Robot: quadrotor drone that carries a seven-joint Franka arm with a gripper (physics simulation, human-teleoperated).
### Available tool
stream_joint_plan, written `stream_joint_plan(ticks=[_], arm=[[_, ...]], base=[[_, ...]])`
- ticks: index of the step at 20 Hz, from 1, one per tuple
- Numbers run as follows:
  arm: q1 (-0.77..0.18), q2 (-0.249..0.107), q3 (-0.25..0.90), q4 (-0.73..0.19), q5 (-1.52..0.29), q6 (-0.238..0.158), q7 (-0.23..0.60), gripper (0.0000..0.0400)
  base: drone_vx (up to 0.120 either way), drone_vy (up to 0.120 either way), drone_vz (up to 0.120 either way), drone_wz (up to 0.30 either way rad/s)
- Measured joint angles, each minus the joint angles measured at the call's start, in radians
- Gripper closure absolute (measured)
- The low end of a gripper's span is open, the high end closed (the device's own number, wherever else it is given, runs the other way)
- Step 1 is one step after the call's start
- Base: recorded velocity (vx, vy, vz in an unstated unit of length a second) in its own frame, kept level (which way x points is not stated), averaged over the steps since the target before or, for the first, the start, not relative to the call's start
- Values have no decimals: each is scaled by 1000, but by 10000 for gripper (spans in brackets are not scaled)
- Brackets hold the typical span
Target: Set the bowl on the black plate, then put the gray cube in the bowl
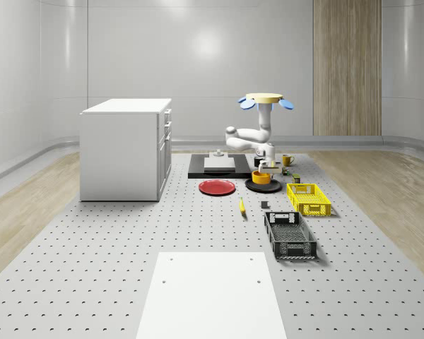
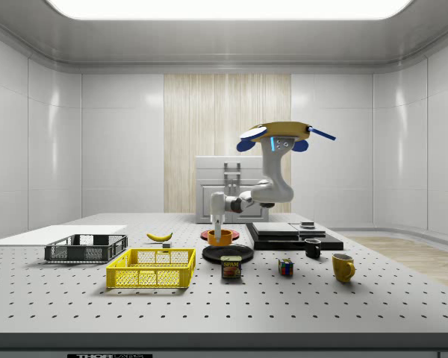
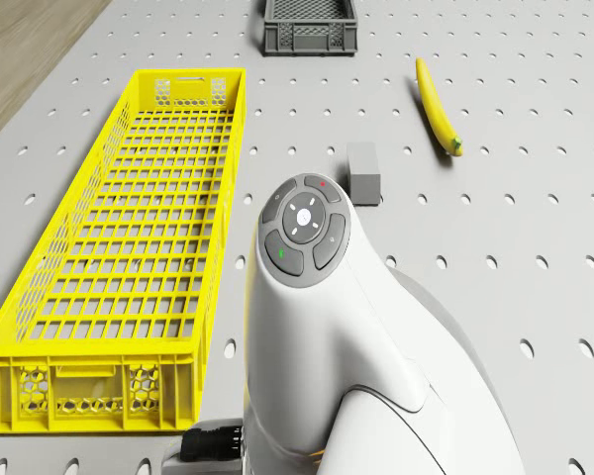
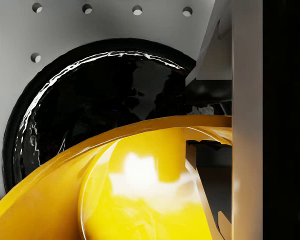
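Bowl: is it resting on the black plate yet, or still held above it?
Cannot tell. The bowl sits directly over the black plate with the gripper at its rim; contact between bowl and plate isn't visible.

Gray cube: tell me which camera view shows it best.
The drone view: the small gray cube lies unobstructed on the perforated table, between the yellow mesh crate and the yellow banana. The whole-scene view shows it as a tiny dark speck beside the black crate.
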Motion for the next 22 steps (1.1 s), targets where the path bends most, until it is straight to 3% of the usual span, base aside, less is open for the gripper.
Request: stream_joint_plan(ticks=[7,10,13,22], arm=[[0,-1,0,0,0,1,0,296],[0,-1,0,0,1,1,0,296],[-1,-2,0,0,1,2,0,296],[11,-6,-46,-6,-42,19,-15,297]], base=[[-23,91,-46,0],[0,0,-40,0],[0,-107,0,0],[0,0,0,0]])
